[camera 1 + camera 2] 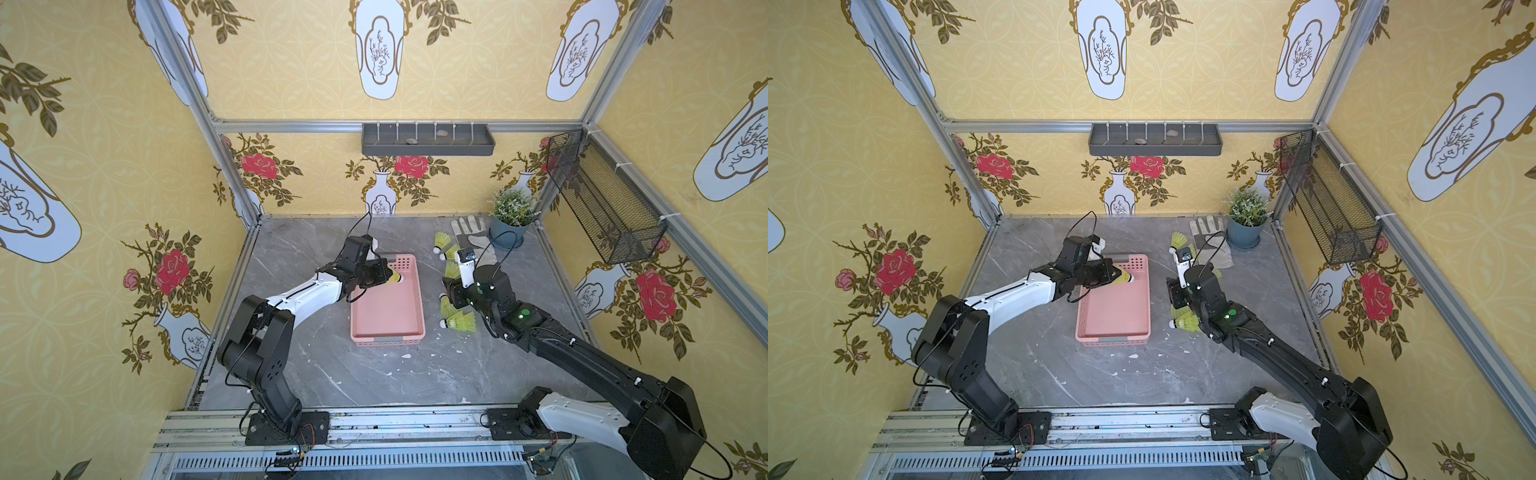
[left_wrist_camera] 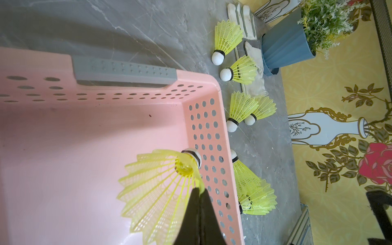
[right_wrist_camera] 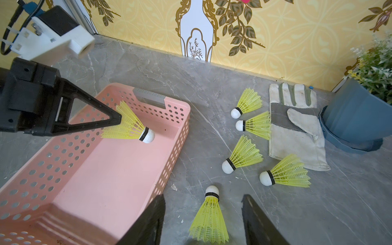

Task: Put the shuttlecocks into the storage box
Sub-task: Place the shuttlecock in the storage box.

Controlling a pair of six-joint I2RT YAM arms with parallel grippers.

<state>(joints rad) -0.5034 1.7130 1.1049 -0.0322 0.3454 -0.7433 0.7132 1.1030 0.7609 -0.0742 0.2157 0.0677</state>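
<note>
Yellow floral wallpaper [image 1: 291, 75] closes in a grey marble-patterned tabletop [image 1: 374, 374]. At the centre of both top views a shallow pink plastic storage box [image 1: 386, 316] with perforated sides and grey end tabs lies lengthwise up the frame. Over its upper end the left gripper [image 2: 199, 191] is pinched tight on the skirt edge of a neon yellow-green plastic shuttlecock [image 3: 131, 127]. Its white rounded tip and black band point toward the frame's right, inside the box's outline and close to its right-hand long wall. To the right of the box the other shuttlecocks [image 3: 241, 154] lie loose on the tabletop in a scattered column running up the frame, all outside the box. The right gripper [image 3: 202, 197] hangs low over this group with its jaws parted, one on each side of a lying shuttlecock [image 3: 209, 218], gripping nothing. Farther up and right in the top views a white-and-grey leather work glove [image 3: 297, 131] lies flat with two shuttlecocks just beside its edge. A blue-grey pot holding a small green artificial plant [image 1: 509, 232] stands near the back corner.
</note>
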